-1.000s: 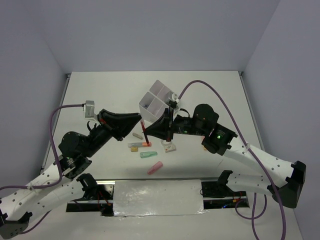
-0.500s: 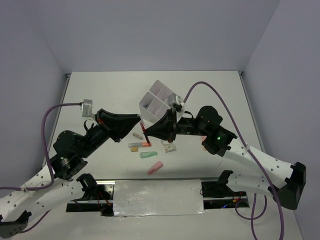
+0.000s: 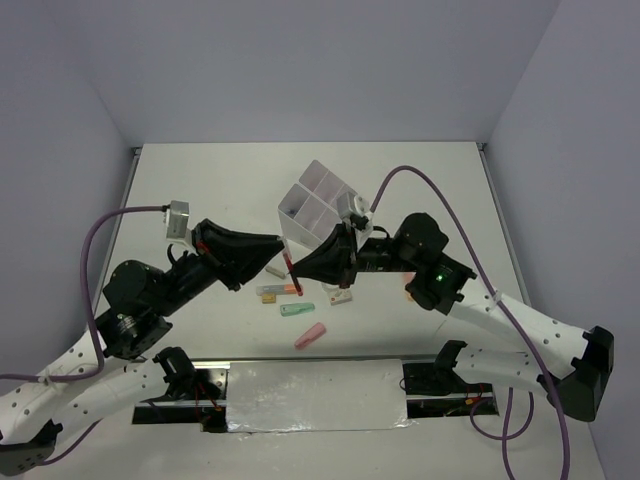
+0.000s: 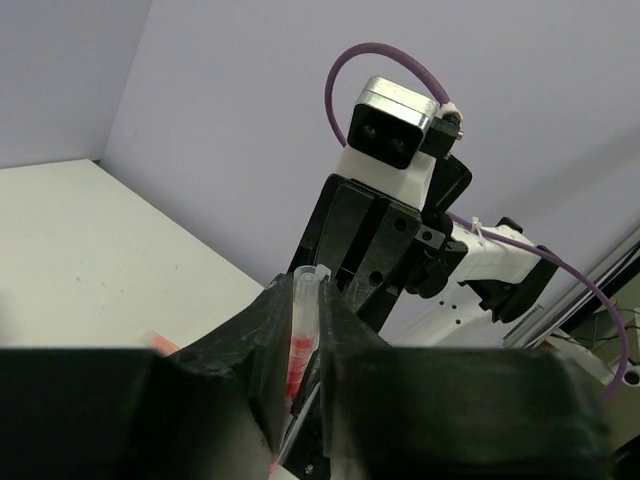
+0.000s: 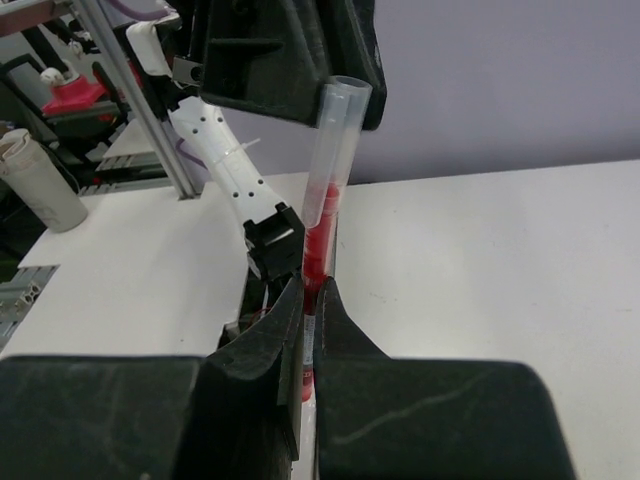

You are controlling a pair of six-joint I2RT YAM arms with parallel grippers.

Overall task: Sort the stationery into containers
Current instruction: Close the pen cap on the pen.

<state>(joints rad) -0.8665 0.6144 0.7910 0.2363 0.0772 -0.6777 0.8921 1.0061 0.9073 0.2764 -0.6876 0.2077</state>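
A thin red pen [image 3: 291, 273] with a clear cap stands nearly upright above the table, held by my right gripper only. My left gripper [image 3: 281, 244] is opening at its clear cap end, which shows in the left wrist view [image 4: 304, 305] between the fingers [image 4: 270, 320]. My right gripper [image 3: 298, 268] is shut on the pen's lower red part [image 5: 322, 215]. The translucent white divided box [image 3: 316, 198] stands just behind the grippers. An orange marker [image 3: 280, 290], a green marker [image 3: 297, 309] and a pink marker [image 3: 311, 335] lie on the table below them.
A small eraser [image 3: 275, 270] and another small light item [image 3: 340, 296] lie near the markers. A foil-covered plate [image 3: 315, 395] lies between the arm bases. The table's back edge meets grey walls.
The right gripper stays on the red pen. The left arm has swung a little, its wrist camera moving slightly right; the right gripper has turned a little.
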